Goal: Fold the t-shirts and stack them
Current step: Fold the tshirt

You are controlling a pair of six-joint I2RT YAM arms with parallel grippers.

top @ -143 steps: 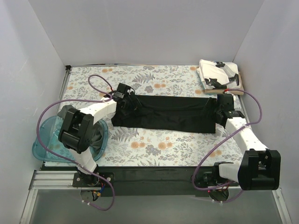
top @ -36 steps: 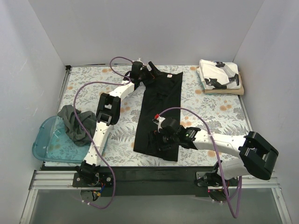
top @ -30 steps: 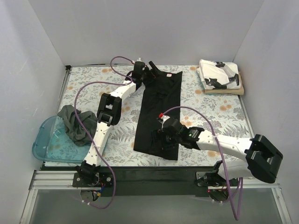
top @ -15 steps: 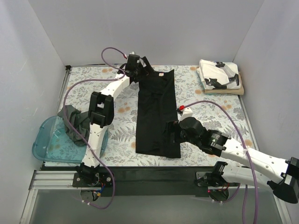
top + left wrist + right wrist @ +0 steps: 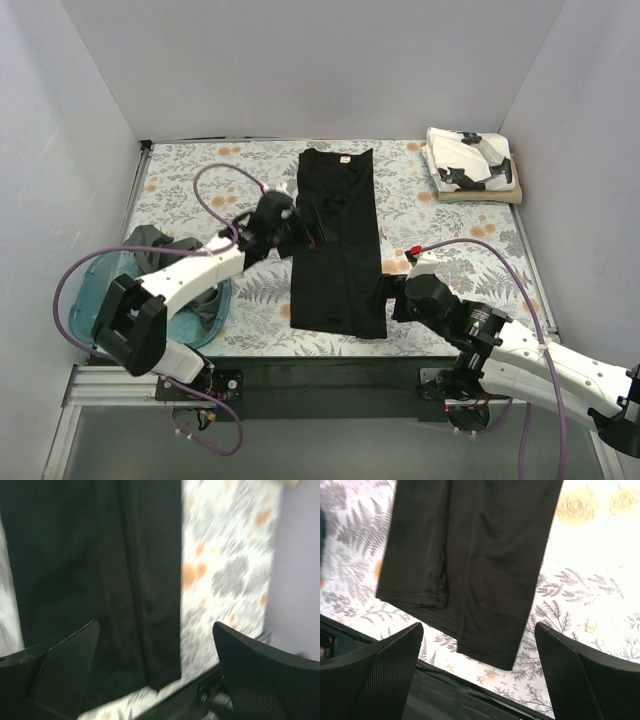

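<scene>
The black t-shirt [image 5: 338, 245] lies flat as a long narrow strip running from the far side to the near edge, its small neck label at the far end. My left gripper [image 5: 308, 226] hovers open over the strip's left edge near its middle. In the left wrist view the blurred black t-shirt [image 5: 95, 570] lies under the empty left gripper [image 5: 155, 675]. My right gripper [image 5: 392, 296] is open just right of the shirt's near end. In the right wrist view the hem of the black t-shirt [image 5: 480, 570] sits beyond the right gripper [image 5: 480, 680].
A folded white printed t-shirt [image 5: 468, 160] rests on a tan one [image 5: 505, 197] at the far right corner. A grey-green t-shirt [image 5: 150, 243] hangs over the blue tub [image 5: 90, 300] at the left. The black front rail [image 5: 445, 700] runs just below the hem.
My left arm has drawn back from the shirt's far collar end to its middle left. My right arm has pulled off the near end toward the right. The shirt lies straighter.
</scene>
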